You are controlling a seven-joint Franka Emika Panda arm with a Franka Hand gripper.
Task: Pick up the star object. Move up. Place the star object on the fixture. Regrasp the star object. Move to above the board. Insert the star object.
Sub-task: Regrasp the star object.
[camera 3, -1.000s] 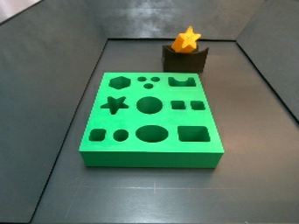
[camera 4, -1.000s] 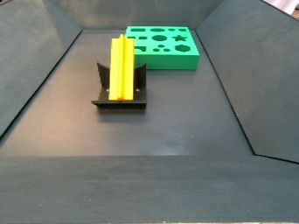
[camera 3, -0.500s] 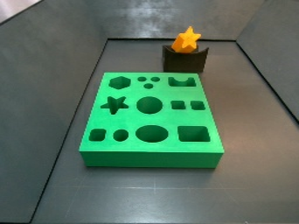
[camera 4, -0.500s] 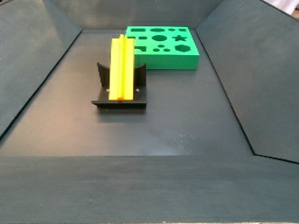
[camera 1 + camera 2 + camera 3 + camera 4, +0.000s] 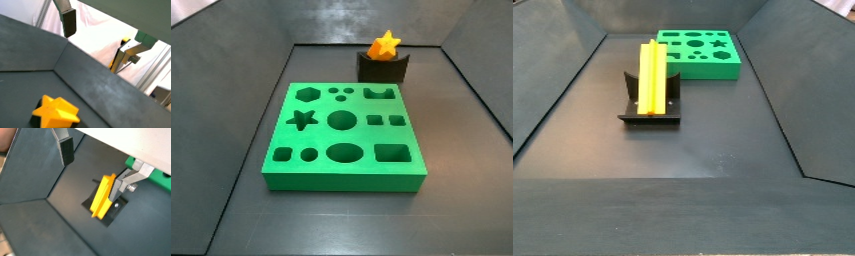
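Star object (image 5: 651,75) lengthwise on fixture (image 5: 649,112), pincer (image 5: 97,165) open above

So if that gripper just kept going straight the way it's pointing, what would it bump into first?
Probably the star object lying on the fixture. In a wrist view the gripper is open, fingers apart, well short of it. Depth is unclear, so it might meet the dark floor beside it instead.

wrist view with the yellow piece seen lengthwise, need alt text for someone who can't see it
A long yellow star object lies on the dark fixture on the grey floor, seen from above in a wrist view. The gripper hangs above it, open and holding nothing, one finger on each side of the frame. A bit of the green board shows at the edge.
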